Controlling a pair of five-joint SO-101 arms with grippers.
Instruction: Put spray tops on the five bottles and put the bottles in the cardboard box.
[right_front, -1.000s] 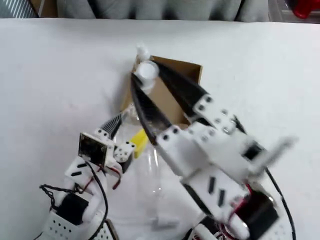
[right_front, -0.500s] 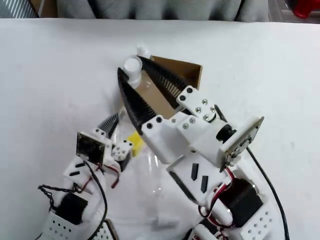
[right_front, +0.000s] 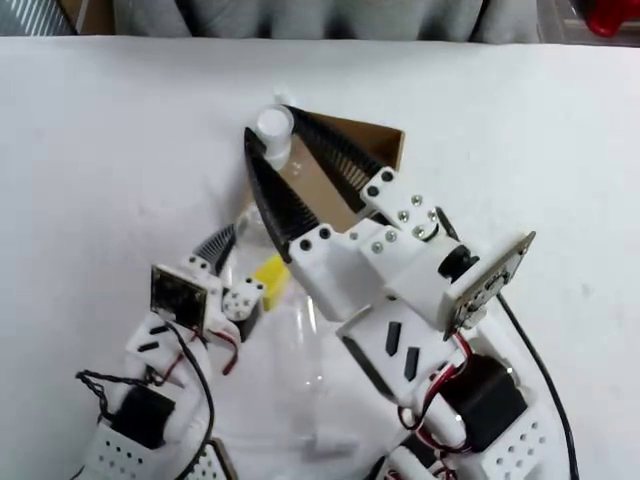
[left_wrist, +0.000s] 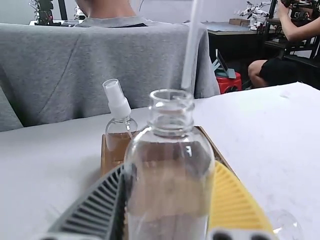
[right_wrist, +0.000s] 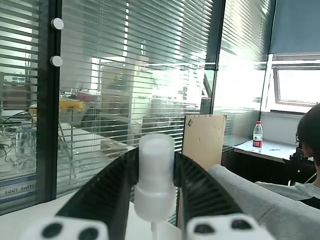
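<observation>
My left gripper (left_wrist: 170, 176) is shut on an upright clear bottle (left_wrist: 169, 150) with an open neck, one grey finger and one yellow finger on its sides. In the high view it (right_front: 247, 262) sits low on the left with the bottle (right_front: 256, 232). My right gripper (right_front: 272, 130) is shut on a white spray top (right_front: 272, 124) above the cardboard box's far left corner. Black fingers clamp the spray top (right_wrist: 155, 175) in the right wrist view. Its thin tube (left_wrist: 191, 45) hangs down to the bottle's rim. A capped bottle (left_wrist: 119, 125) stands in the cardboard box (right_front: 360, 140).
Another clear bottle (right_front: 298, 345) lies on the white table between the two arm bases, with a loose white spray top (right_front: 330, 440) near the front edge. The right arm's body covers much of the box. The table is bare to the left and far side.
The right arm rolled its wrist and moved the spray top slightly left, by the box's far left corner, then edged slightly back. The left arm with its bottle barely shifted.
</observation>
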